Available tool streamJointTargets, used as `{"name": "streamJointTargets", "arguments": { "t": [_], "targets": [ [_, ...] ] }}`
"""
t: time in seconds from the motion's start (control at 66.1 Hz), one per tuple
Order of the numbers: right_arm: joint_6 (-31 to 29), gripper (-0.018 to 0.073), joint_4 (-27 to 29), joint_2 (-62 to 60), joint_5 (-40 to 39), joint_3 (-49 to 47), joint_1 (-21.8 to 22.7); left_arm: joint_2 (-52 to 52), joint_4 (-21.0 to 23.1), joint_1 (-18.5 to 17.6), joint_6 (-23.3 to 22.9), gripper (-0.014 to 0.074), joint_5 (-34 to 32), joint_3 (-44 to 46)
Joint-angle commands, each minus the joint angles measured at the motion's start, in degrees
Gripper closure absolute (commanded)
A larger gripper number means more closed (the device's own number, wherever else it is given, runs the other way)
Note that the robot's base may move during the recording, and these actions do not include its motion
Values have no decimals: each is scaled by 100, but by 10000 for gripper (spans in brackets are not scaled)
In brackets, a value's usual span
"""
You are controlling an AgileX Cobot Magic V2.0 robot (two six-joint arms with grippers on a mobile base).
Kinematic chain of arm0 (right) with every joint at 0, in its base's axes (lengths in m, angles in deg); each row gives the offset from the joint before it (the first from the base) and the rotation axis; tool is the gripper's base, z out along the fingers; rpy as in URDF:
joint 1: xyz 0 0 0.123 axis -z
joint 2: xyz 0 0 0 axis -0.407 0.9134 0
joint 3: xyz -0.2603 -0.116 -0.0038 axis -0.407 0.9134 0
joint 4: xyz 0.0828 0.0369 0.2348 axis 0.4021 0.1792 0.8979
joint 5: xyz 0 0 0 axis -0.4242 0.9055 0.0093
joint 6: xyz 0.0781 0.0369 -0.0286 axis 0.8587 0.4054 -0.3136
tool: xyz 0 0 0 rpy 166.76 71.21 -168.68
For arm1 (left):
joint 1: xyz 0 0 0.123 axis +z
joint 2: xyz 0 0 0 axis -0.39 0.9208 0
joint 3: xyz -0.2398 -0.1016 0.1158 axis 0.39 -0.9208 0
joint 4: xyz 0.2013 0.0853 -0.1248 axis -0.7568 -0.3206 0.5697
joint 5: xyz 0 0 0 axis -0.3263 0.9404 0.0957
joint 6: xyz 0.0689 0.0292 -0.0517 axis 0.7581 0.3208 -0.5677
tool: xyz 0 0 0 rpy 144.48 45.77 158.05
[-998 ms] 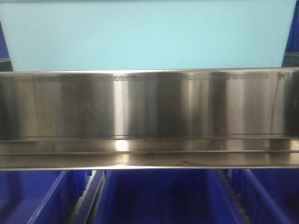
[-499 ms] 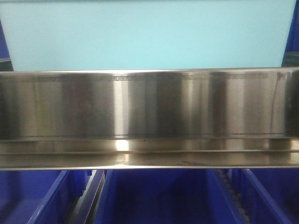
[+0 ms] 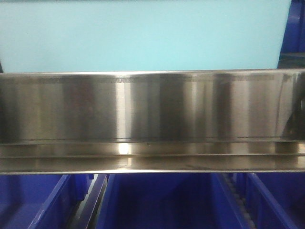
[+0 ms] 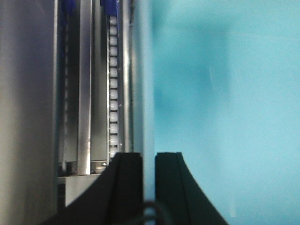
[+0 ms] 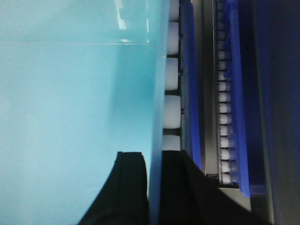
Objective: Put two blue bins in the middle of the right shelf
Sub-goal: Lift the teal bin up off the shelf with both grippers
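While both my grippers pinch opposite side walls of the pale blue bin [image 3: 143,36], it stands just behind and above the shelf's front rail [image 3: 152,109], filling the front view almost edge to edge; whether it rests on rollers or hangs in my grip I cannot tell; a second bin I cannot make out. My left gripper [image 4: 148,180] has its jaws nearly closed, the thin wall clamped between them; my right gripper [image 5: 154,183] does the same on the other wall. The risk, as I judge it: these walls are smooth and tapered, so an uneven push could let one side slip and skew the bin; a low bottom edge could catch the rail. Room is tight; on the left the roller track [image 4: 112,93] runs just beside the wall; on the right white rollers [image 5: 172,75] and a neighbouring royal-blue bin [image 5: 187,93] lie close; lower royal-blue bins [image 3: 162,200] stand beneath.
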Motion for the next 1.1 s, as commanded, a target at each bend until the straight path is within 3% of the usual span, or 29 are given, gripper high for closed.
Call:
{"name": "streamJointTargets", "arguments": {
  "t": [0.0,0.151,0.378,0.514,0.816,1.089],
  "targets": [
    [-27,725,-136,-15,72,-28,-10,-22,191,-6,65,707,59,77],
    [-27,725,-211,-92,250,-243,-10,-105,191,-18,65,707,150,236],
    [-27,725,-346,-278,298,-819,-10,-433,-212,-244,65,707,233,586],
    [-328,725,-434,-353,367,-1213,-10,-560,-303,-303,65,707,233,1018],
    [-591,725,-459,-380,200,-2155,-10,-572,-638,-303,220,707,196,2199],
    [-591,725,-725,-346,-191,-2245,-10,-572,-940,-303,231,707,65,2278]
  ]
}}
